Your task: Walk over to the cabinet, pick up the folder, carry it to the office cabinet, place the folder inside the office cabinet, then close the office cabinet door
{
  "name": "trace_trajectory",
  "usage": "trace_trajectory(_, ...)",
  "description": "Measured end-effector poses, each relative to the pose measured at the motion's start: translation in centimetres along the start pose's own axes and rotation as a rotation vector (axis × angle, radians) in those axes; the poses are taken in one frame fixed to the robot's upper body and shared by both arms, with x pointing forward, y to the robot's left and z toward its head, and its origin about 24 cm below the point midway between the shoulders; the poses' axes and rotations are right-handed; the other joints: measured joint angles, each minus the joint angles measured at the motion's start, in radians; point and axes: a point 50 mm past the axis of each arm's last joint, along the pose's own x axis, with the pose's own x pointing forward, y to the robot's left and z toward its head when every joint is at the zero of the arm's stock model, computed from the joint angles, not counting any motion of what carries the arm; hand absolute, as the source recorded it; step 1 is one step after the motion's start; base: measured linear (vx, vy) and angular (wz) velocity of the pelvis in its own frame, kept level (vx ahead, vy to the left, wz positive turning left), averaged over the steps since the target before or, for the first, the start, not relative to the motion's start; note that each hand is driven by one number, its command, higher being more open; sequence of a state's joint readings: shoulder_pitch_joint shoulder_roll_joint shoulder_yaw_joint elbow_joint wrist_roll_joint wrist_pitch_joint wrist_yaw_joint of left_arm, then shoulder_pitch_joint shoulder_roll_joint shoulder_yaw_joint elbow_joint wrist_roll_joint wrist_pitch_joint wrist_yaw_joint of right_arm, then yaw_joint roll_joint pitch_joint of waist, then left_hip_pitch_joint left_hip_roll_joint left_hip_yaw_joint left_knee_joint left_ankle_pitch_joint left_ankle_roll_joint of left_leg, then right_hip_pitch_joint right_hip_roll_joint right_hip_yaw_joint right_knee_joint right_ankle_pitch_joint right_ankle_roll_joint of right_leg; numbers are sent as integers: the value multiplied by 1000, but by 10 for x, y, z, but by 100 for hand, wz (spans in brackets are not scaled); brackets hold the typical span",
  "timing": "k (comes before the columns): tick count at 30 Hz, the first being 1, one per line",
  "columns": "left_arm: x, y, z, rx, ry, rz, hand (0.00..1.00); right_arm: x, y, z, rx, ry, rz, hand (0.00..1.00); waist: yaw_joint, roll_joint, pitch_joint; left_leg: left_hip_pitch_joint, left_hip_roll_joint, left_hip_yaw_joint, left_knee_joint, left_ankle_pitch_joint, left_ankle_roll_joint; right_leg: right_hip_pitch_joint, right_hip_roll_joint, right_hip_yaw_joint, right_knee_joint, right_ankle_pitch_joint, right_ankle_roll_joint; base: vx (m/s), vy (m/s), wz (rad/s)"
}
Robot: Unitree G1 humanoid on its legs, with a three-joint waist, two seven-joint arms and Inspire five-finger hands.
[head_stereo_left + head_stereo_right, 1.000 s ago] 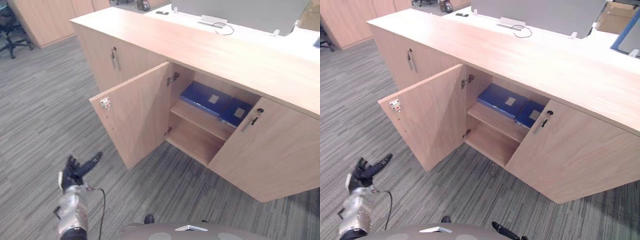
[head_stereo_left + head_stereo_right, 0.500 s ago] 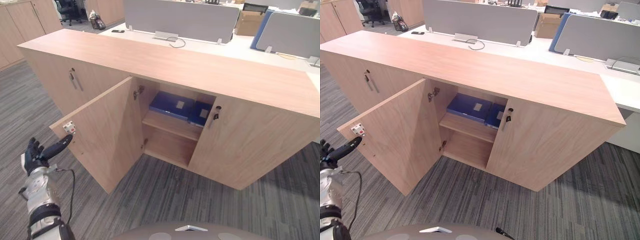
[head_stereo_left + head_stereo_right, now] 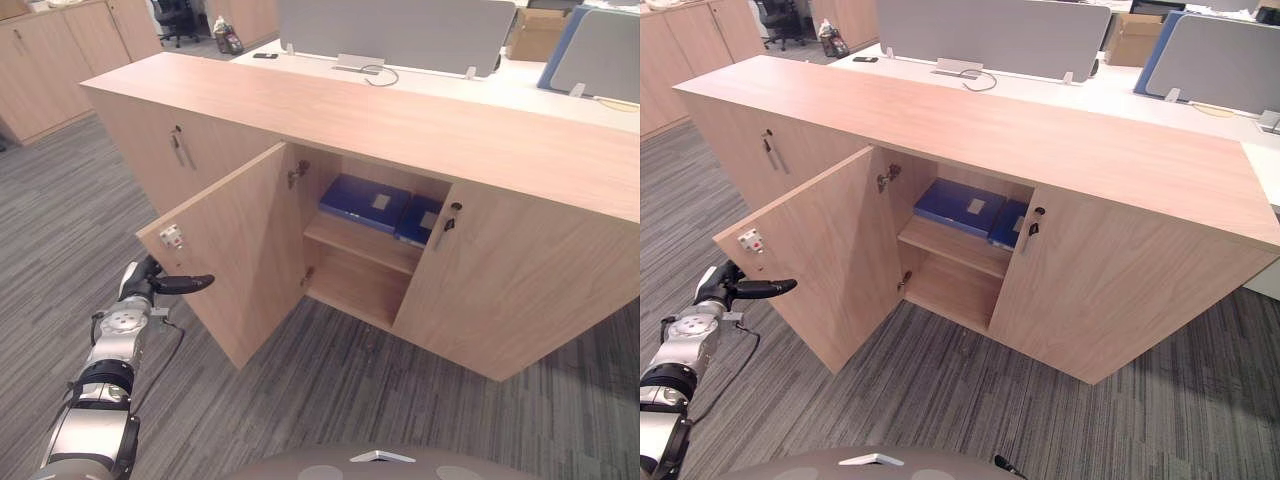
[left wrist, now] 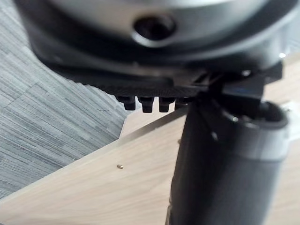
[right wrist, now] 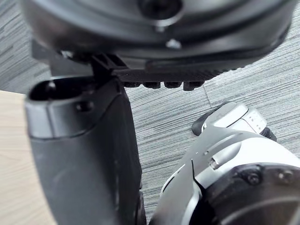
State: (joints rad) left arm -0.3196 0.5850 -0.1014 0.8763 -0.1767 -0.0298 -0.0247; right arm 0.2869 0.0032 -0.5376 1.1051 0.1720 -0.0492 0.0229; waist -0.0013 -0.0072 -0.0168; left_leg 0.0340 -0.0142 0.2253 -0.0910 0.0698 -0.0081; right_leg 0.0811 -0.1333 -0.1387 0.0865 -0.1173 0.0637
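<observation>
Grey striped carpet [image 3: 60, 200] lies under and around the left hand [image 3: 150, 285]. Far beyond it to its left stands a row of wooden cabinets [image 3: 50, 60]. Beyond it to the right, behind the office cabinet [image 3: 400, 120], run a white desk [image 3: 450, 80] and grey partition screens [image 3: 395, 30].

The office cabinet is straight ahead of the hand. Its left door [image 3: 160, 160] is closed. The middle door [image 3: 245, 250] stands wide open, swung out toward the hand, and bears a small white latch plate [image 3: 171, 237] near its free edge, just above the hand. Well past the hand to the right, inside the open compartment, the blue folder [image 3: 362, 203] lies flat on the upper shelf [image 3: 365, 245], with a second blue folder [image 3: 418, 220] touching its right side. The space below the shelf is bare. The right door [image 3: 510, 290] is closed, with a key [image 3: 454, 208] in its lock.

The left hand holds nothing. Its fingers [image 3: 190, 283] reach out straight at the open door's free edge. Contact cannot be told. The right hand [image 5: 79, 154] hangs over the carpet, and how open it is cannot be told.
</observation>
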Motion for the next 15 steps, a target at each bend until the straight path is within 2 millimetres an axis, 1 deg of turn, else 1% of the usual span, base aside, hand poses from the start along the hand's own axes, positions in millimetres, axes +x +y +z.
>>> trace_trajectory(2, -2, -17, 6, 39, -41, -71, 100, 1, 2, 4, -14, -7, 10, 100, 0, -2, 4, -15, -2, -19, 0, 12, 3, -4, -1, -16, -1, -3, 4, -142, 5, 33)
trace_trajectory(4, -10, -44, 13, 66, -107, -180, 100, 3, 5, 6, -24, -2, 18, 100, 0, -5, 9, -31, -10, -39, 0, 16, 9, -8, -4, -26, -2, 0, 10, -97, 35, 33)
trace_trajectory(5, -14, -52, 13, 68, -121, -215, 100, 3, 5, 6, -26, 0, 20, 100, 0, -6, 11, -33, -12, -41, 0, 18, 11, -8, -4, -26, -3, 0, 10, -62, 52, 24)
trace_trajectory(6, -21, -70, 13, 81, -153, -294, 100, 3, 7, 6, -31, 2, 24, 100, 0, -7, 14, -36, -18, -46, 0, 18, 12, -8, -7, -23, -4, 0, 11, -34, 47, 15)
trace_trajectory(7, -25, -78, 14, 80, -171, -326, 100, 3, 7, 6, -34, 3, 25, 100, 0, -9, 13, -39, -20, -48, 0, 19, 13, -8, -8, -23, -5, 1, 12, -24, 65, 21)
trace_trajectory(9, -44, -116, 18, 57, -250, -508, 100, 4, 9, 8, -35, 4, 27, 100, 0, -13, 14, -48, -36, -63, 0, 19, 13, -7, -19, -25, -15, 7, 23, 0, 74, 18)
trace_trajectory(10, -49, -126, 17, 36, -260, -558, 100, 4, 10, 9, -39, 4, 29, 100, -2, -13, 14, -49, -40, -64, 0, 18, 14, -5, -22, -26, -19, 9, 25, 16, 73, 4)
trace_trajectory(12, -66, -165, 13, -24, -255, -718, 100, 6, 14, 13, -48, 8, 37, 100, -10, -10, 15, -48, -53, -62, 0, 14, 21, 0, -28, -24, -29, 12, 31, 30, 63, -3)
trace_trajectory(13, -70, -174, 12, -30, -248, -756, 100, 6, 16, 14, -49, 8, 41, 100, -14, -10, 17, -48, -55, -62, 0, 13, 21, 4, -30, -25, -35, 13, 32, 65, 66, -1)
trace_trajectory(14, -78, -188, 7, -62, -231, -808, 100, 7, 21, 18, -64, 3, 54, 100, -29, -12, 23, -47, -60, -63, 0, 13, 21, 8, -34, -26, -42, 14, 33, 63, 49, -3)
trace_trajectory(15, -83, -195, 4, -96, -213, -847, 100, 8, 24, 21, -75, -4, 64, 100, -42, -14, 28, -46, -62, -62, 0, 11, 24, 8, -37, -26, -42, 14, 34, 82, 41, -8)
